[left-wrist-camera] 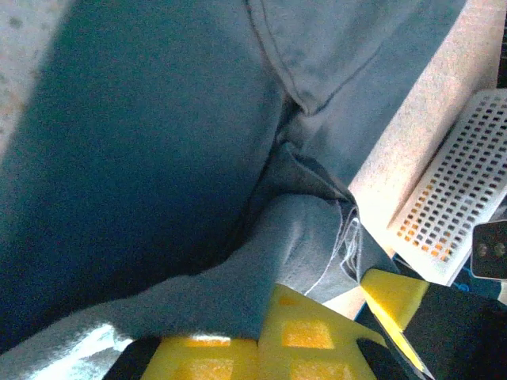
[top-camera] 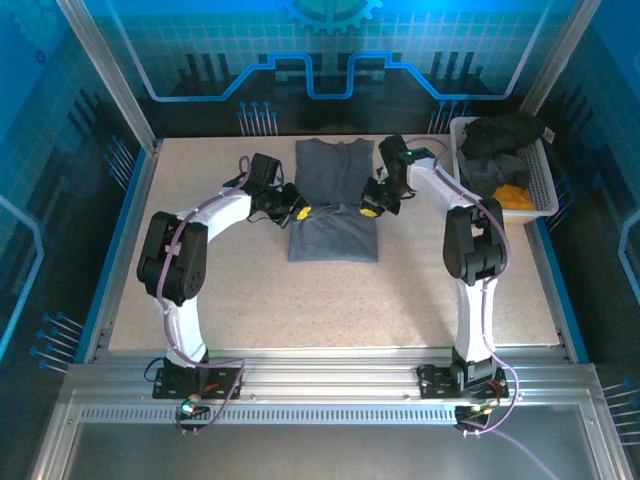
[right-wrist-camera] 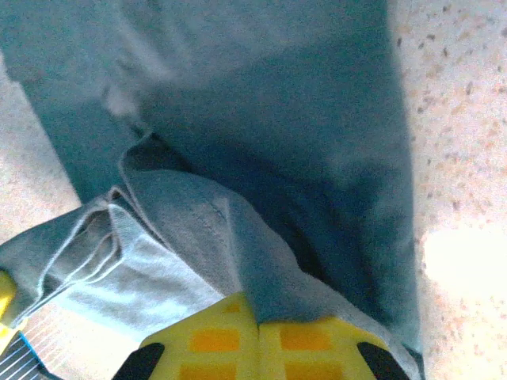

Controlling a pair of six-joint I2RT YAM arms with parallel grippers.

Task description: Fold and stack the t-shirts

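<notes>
Top camera overlooks the table (top-camera: 250,300); both wrist cameras look closely at one grey t-shirt (left-wrist-camera: 158,142).

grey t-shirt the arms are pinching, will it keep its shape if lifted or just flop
Likely floppy: the grey t-shirt bunches into soft folds where the left gripper and right gripper clamp it. Probably light, since thin cloth lies flat on the table. It should drag rather than slide neatly, wrinkling if pushed.

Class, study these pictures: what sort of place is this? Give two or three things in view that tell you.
Probably a robot lab work cell: two arms bolted to an aluminium rail frame, blue printed panels walling in the table, and a grey t-shirt on it as the work piece.
</notes>
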